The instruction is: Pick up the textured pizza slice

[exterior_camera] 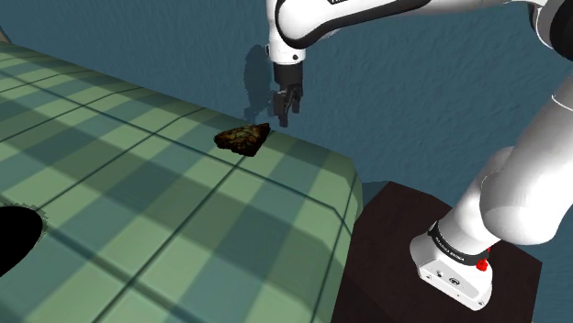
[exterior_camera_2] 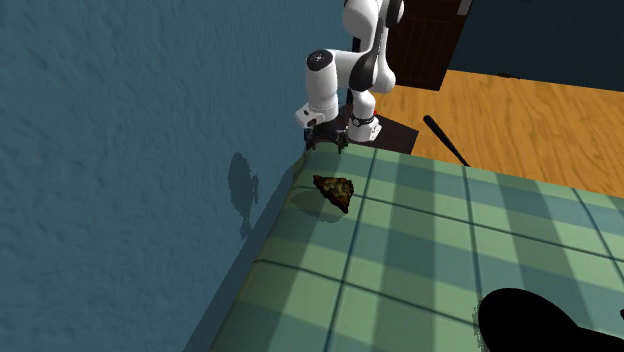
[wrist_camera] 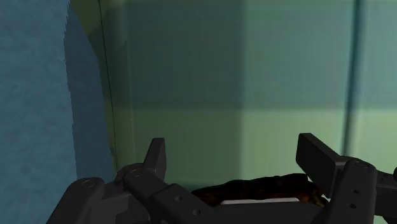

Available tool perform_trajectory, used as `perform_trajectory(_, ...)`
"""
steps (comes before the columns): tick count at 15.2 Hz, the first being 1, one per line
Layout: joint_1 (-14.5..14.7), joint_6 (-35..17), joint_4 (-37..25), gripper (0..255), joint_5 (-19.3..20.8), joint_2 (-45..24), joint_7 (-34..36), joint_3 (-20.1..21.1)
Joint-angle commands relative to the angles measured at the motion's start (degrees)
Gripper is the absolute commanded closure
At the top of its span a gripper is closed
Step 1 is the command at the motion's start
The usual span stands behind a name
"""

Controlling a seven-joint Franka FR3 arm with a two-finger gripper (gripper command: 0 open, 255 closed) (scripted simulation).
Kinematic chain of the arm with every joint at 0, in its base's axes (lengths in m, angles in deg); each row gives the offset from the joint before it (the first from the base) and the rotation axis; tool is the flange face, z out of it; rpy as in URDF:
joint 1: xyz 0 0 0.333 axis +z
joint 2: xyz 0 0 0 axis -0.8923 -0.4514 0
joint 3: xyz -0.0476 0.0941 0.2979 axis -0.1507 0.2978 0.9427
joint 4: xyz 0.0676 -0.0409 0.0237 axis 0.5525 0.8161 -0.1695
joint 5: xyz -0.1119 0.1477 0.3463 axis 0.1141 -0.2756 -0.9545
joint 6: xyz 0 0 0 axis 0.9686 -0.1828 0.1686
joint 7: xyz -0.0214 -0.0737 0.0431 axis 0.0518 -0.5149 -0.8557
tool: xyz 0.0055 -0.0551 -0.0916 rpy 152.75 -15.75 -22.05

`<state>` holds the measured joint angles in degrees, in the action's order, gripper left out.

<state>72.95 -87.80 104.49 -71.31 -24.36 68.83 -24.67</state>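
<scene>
Gripper hangs above the pizza slice, a bit off toward the shoulder view's right, w/ fingers apart and nothing between the pads, so no grasp yet. In the wrist view the gripper points down at the cloth, and the pizza slice shows low between the finger bases, not under the tips. Prob. needs a small shift before descending so the fingers straddle it. The slice lies flat on the checked green surface, near its far edge by the blue wall and close to the rounded corner. The nearby wall likely explains the top-down approach vs. a side one. The slice is a dark brown wedge w/ a lumpy, mottled top and a low profile, so the thin edges give little to pinch. The surface looks soft and cloth-like, w/ light and dark green squares. The wall is rough-textured. In the second exterior view the gripper sits near the corner, w/ the pizza slice just in front of it.
</scene>
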Motion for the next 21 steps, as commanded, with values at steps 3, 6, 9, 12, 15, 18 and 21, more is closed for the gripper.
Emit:
perform_trajectory(3, 1.8, -0.7, -7.4, 0, 1.1, -7.2, -1.4, 1.6)
perform_trajectory(6, 3.2, -0.2, -14.6, 0, 2.3, -13.2, -2.5, 2.6)
perform_trajectory(9, 4.9, 0.9, -22.5, 0, 3.6, -19.5, -3.5, 3.5)
perform_trajectory(12, 6.9, 2.8, -31.7, 0, 5.1, -26.2, -4.7, 4.2)
perform_trajectory(15, 8.1, 3.5, -36.5, 0, 5.9, -30.1, -5.4, 4.5)
perform_trajectory(18, 8.0, 1.4, -34.7, 0, 6.0, -30.4, -5.4, 4.4)
perform_trajectory(21, 8.0, -0.7, -33.0, 0, 6.0, -30.8, -5.4, 4.4)
